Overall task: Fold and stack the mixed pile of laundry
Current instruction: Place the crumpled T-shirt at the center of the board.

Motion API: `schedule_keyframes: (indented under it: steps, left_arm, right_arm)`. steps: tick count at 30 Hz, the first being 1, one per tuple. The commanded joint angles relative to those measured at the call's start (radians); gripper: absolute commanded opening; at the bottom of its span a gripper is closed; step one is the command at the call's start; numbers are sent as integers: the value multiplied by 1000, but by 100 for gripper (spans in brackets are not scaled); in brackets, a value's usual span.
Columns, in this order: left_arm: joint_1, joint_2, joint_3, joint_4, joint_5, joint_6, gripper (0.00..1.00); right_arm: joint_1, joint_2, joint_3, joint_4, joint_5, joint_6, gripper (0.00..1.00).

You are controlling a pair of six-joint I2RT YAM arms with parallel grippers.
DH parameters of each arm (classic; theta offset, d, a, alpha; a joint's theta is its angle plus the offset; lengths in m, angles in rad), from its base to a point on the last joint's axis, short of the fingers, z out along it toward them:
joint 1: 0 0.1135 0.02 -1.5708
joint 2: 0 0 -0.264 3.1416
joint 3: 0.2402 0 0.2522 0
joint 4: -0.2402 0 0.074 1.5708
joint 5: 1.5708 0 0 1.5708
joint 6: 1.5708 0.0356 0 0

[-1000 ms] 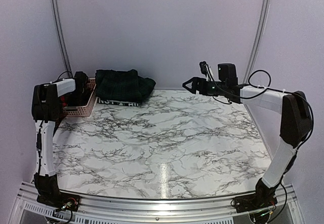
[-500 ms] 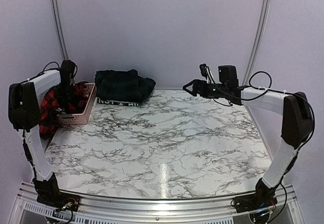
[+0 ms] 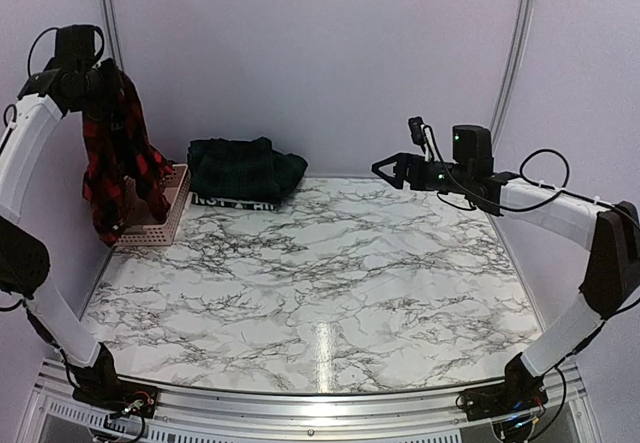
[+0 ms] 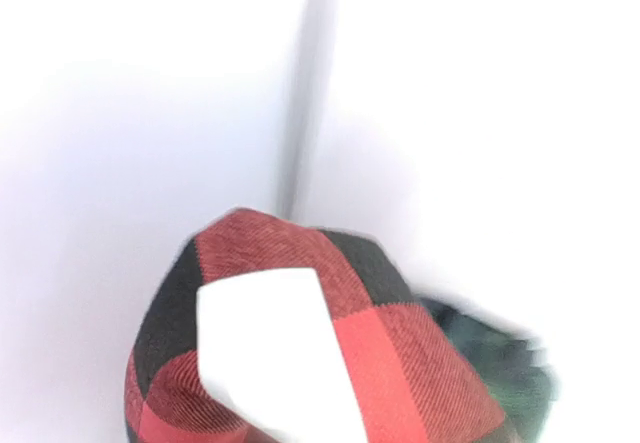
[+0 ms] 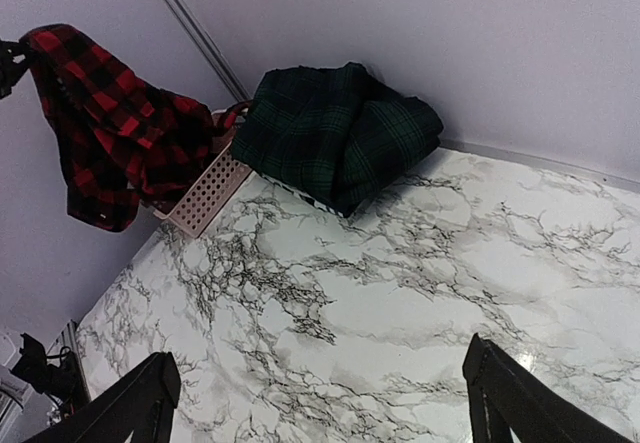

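Red-and-black checked shirt [image 3: 115, 153] dangles at 10 o'clock, left jaws clamped on it. Right jaws wide, empty, 2 o'clock. Green plaid piece [image 3: 245, 168] at 11 o'clock.

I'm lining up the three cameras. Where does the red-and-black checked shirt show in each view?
Top external: the red-and-black checked shirt hangs at upper left, next to the pink basket.
Left wrist: close up, lower middle.
Right wrist: upper left.
Shared landmark: the dark green plaid piece, right of the shirt; in the left wrist view probably the green blur at lower right.
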Motion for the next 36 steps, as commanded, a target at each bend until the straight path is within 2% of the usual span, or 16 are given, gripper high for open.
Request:
schedule_keyframes:
  steps: [1,5,7,15,20,22,28,30,32,36]
  left_arm:
    - [-82,-32,171,59,170,-46,0]
    - [-203,0,358,70,245,-83,0]
    - [-269,9,399,112,303,-133,0]
    - [-468,10,406,331,471,-343,0]
    - [-516,17,360,388,602,-440,0]
    - [-513,-22,260,388,596,-433,0]
    - [-487,-149,-175,364,579,-421,0]
    - [-539,-147,-270,358,598,-385,0]
    - [-643,-119,-259,361,586,-318,0]
    - [-871,45,-18,341,573,-156,0]
  right_arm:
    - [-4,-21,-1,24,-16,3,95]
    - [-5,-20,7,30,-17,4,95]
    - [-5,-22,6,32,-21,6,95]
    - [-4,-50,-6,25,-8,-3,95]
    - [-7,-68,-11,1,5,-19,95]
    - [-14,-79,-17,-2,-6,-26,95]
    - [-25,-109,-61,-17,-9,-46,95]
    - [-24,-118,-78,-24,-6,-51,95]
    - [-25,-128,-102,-23,-1,-54,95]
    - [-37,-137,-129,-23,-5,-46,95]
